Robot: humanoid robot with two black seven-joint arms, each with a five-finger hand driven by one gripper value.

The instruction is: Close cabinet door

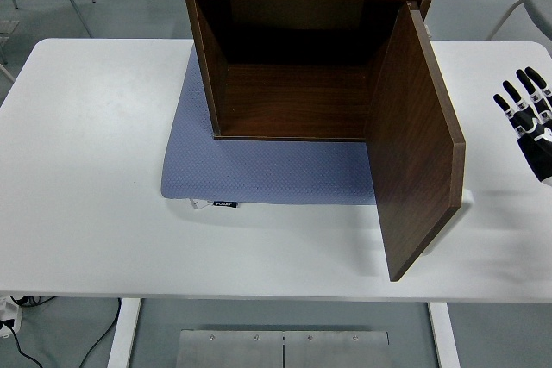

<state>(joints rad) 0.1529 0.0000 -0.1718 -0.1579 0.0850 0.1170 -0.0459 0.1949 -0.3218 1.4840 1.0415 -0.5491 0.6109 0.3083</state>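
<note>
**Door wide open, robot hand still off to the side**

White table (pixel 95 213) fills the frame, with a grey floor behind it. Your wooden cabinet (pixel 302 49) sits at top centre on a blue-grey mat (pixel 259 174). Its door (pixel 414 140), hinged on the right, swings out toward the bottom right, roughly square to the opening. Your right robot hand (pixel 528 122) hovers at the right edge, fingers spread, holding nothing, well apart from the door. By my reading you are at the approach step: nothing has touched the door yet. Next, bring the hand to the door's outer face near its free edge and push leftward, following the hinge arc.
</note>
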